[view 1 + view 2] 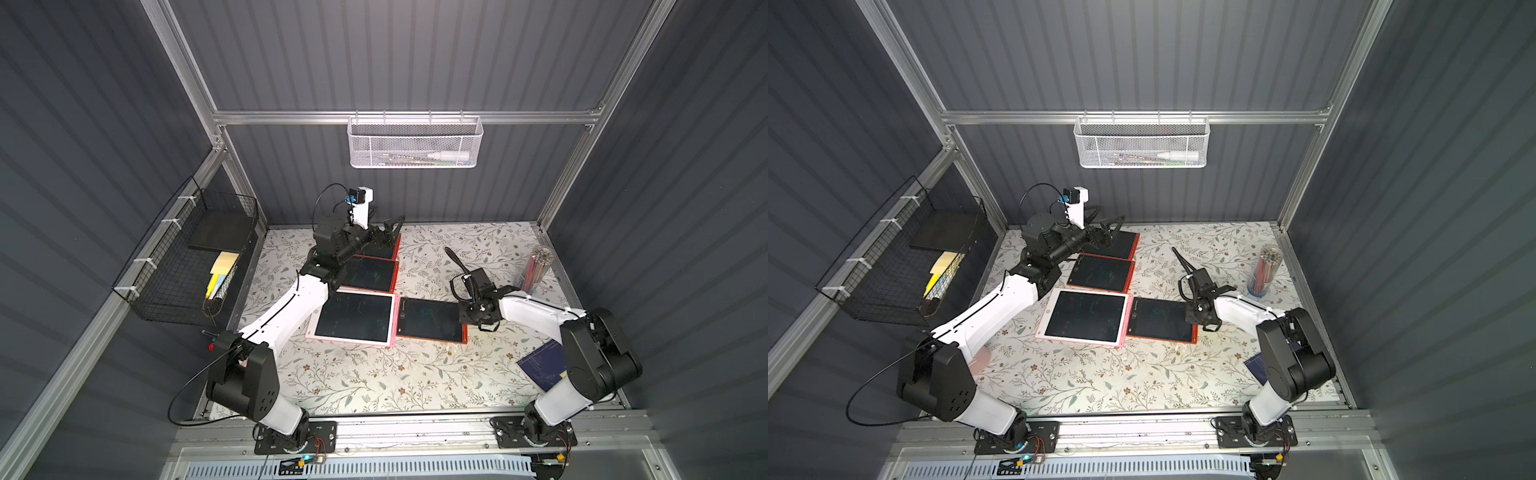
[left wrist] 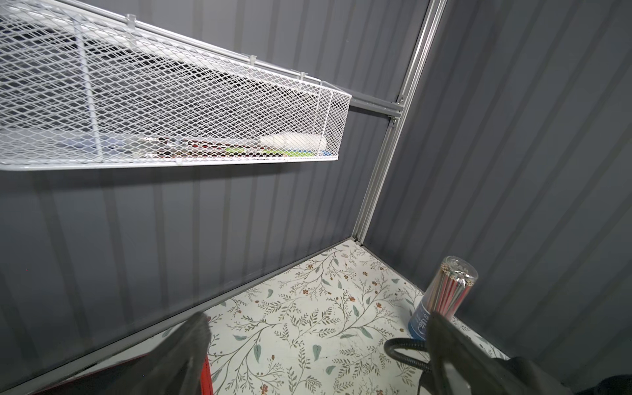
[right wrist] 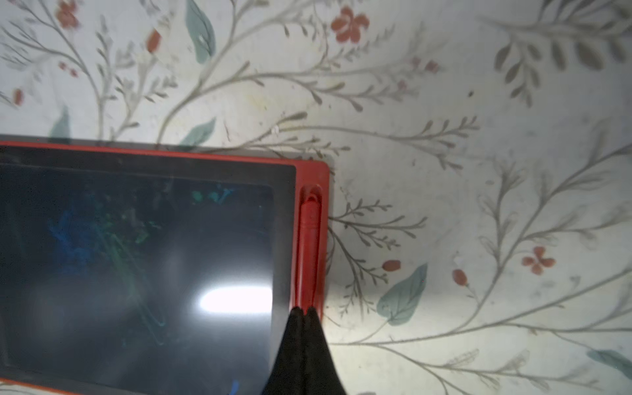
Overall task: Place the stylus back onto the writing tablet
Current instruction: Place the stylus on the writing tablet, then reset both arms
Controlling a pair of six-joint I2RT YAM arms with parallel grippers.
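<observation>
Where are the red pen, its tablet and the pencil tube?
red stylus [image 3: 309, 246]: right wrist view, middle of its barrel.
red writing tablet [image 3: 136, 256]: right wrist view, dark screen.
pencil tube [image 2: 446, 295]: left wrist view, clear side.

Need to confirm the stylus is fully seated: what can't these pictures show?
- Right wrist view: lower end of the stylus, behind the shut right hand.
- Both top views: the stylus, too small, partly under the right arm.
- Left wrist view: white basket contents, blurred behind mesh.

Floral-print table [image 1: 374, 374] carries 4 flat dark-screen writing tablets: pink-framed tablet [image 1: 353, 318] edge to edge w/ red-framed tablet [image 1: 432, 320]; 2nd red-framed tablet [image 1: 370, 274] behind, 3rd red-framed tablet [image 1: 386, 251] further back. Clear plastic pencil tube [image 1: 536, 270] upright at far right; dark-blue booklet [image 1: 542, 363] near right.
</observation>
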